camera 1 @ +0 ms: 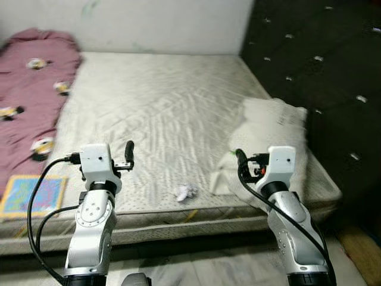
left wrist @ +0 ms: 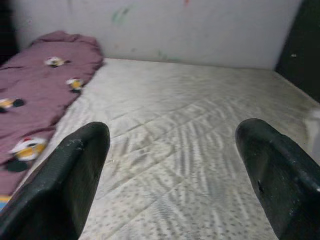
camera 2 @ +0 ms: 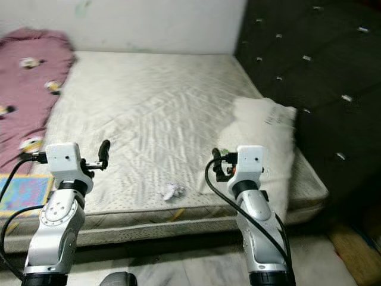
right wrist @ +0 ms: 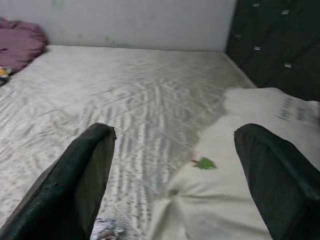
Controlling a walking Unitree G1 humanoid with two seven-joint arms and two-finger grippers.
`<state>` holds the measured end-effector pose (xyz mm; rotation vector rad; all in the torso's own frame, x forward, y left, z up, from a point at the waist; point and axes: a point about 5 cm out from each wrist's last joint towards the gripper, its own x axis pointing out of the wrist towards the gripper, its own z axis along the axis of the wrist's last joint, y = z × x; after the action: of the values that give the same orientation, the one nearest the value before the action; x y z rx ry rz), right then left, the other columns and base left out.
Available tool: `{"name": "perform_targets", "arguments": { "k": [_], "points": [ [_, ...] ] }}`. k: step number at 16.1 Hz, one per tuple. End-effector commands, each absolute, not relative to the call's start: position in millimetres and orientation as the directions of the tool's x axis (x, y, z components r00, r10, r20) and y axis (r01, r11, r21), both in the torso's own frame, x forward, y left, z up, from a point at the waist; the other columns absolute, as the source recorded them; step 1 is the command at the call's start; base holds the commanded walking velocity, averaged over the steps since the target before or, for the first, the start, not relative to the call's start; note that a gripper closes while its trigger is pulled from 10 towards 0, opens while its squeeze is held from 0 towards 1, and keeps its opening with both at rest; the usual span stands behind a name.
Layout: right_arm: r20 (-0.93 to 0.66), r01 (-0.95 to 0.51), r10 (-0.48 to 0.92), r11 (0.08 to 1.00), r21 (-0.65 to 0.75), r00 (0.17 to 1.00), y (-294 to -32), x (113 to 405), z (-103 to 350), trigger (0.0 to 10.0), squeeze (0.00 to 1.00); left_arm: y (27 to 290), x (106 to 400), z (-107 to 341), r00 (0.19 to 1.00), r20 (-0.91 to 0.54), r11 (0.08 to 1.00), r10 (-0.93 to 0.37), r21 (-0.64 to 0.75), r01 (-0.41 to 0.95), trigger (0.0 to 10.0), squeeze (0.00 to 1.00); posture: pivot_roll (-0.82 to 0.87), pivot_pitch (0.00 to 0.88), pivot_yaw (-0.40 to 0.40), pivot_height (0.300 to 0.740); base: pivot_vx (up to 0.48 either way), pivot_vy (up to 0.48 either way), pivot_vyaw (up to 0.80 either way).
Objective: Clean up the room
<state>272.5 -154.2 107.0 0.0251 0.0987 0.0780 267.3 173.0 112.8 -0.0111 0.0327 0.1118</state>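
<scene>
A crumpled white paper [camera 1: 186,192] lies on the bare mattress [camera 1: 161,107] close to its front edge, between my two arms. A white pillow [camera 1: 271,140] lies askew at the mattress's right side, with a small green scrap [right wrist: 204,163] on it. My left gripper [camera 1: 128,155] is raised over the front left of the mattress, open with nothing between its fingers [left wrist: 75,175]. My right gripper [camera 1: 240,159] is held up at the pillow's near corner, also open and holding nothing. The paper [right wrist: 107,231] sits well below and to the left of the right fingers [right wrist: 80,175].
A maroon blanket [camera 1: 30,89] with cartoon prints covers the mattress's left side. A colourful flat mat or book [camera 1: 33,195] lies at the front left corner. A black tufted headboard [camera 1: 321,71] stands on the right, a pale wall [camera 1: 166,24] behind.
</scene>
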Motion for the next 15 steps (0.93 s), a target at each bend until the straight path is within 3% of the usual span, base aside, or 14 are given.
{"name": "perform_targets", "arguments": {
  "k": [1,3,12,15],
  "points": [
    [-0.061,-0.097,0.099,0.995,0.033,0.993,-150.9,273.4,114.9,10.0,0.0,172.7,268.8,113.9,0.995,-0.026,0.995,0.101,-0.012,-0.101,10.0,0.0,-0.02,0.0,-0.06,0.74,0.0,0.0,0.0],
    [-0.054,-0.102,0.104,0.994,0.036,0.993,-150.2,273.7,116.4,10.0,0.0,172.5,271.9,119.4,0.996,-0.003,0.996,0.092,-0.012,-0.092,10.0,0.0,-0.01,0.0,-0.064,0.74,0.0,0.0,0.0],
    [-0.043,-0.112,0.112,0.994,0.005,0.993,-150.0,276.1,118.9,10.0,0.0,176.8,269.2,122.0,0.994,0.004,0.994,0.106,-0.004,-0.106,10.0,0.0,0.0,0.0,-0.063,0.74,0.295,0.0,0.0],
    [-0.049,-0.106,0.106,0.994,0.007,0.993,-150.2,275.4,116.9,10.0,0.0,174.0,268.7,118.9,0.995,-0.009,0.995,0.103,-0.013,-0.103,10.0,0.0,-0.01,0.0,-0.063,0.74,0.286,0.0,0.6]
  ]
}}
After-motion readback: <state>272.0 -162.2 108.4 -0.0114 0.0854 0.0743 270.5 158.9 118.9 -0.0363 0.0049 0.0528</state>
